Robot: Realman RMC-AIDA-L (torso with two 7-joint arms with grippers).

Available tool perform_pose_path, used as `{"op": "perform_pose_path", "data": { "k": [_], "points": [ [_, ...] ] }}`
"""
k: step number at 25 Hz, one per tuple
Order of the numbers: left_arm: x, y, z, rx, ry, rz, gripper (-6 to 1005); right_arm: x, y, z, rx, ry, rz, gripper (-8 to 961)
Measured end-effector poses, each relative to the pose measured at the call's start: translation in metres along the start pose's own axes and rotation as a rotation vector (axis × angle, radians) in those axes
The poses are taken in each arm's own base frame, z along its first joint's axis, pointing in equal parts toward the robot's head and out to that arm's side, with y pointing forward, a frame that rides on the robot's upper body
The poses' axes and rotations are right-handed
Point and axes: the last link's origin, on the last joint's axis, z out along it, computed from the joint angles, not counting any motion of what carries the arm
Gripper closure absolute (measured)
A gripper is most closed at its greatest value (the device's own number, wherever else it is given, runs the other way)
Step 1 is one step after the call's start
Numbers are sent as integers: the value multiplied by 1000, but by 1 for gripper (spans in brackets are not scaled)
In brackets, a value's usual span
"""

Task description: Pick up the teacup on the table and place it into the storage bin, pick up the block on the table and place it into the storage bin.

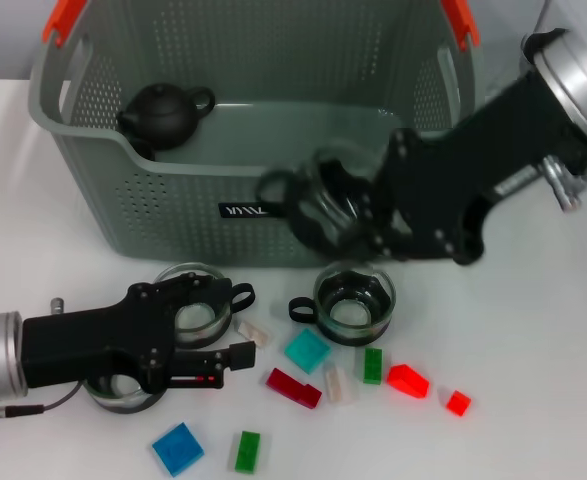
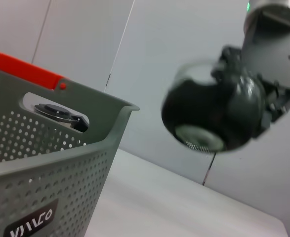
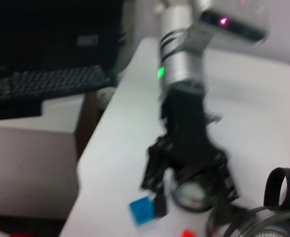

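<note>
Right gripper — my fingers clenched on a glass teacup, carried in the air before the storage bin, near its label. Left gripper — low over the table, fingers released, beside scattered blocks.

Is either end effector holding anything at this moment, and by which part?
The right end effector holds a glass teacup by its body near the rim. The left end effector holds nothing.
</note>
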Motion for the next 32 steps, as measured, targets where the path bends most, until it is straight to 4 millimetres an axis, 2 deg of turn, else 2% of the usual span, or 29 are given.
{"op": "perform_pose_path", "data": {
  "k": [4, 8, 19, 23, 32],
  "points": [
    [2, 0, -2, -4, -6, 10, 67, -9, -17, -1, 81, -43, -7, 899],
    [4, -1, -1, -9, -6, 17, 67, -8, -40, 7, 184, -74, 39, 899],
    [5, -1, -2, -10, -12, 30, 67, 21, -103, 19, 437, -66, 265, 898],
    [4, -1, -2, -11, -10, 46, 66, 31, -114, 27, 506, -67, 313, 899],
    [4, 1, -3, -17, -6, 48, 66, 48, -118, 47, 539, -6, 352, 899]
  ]
}}
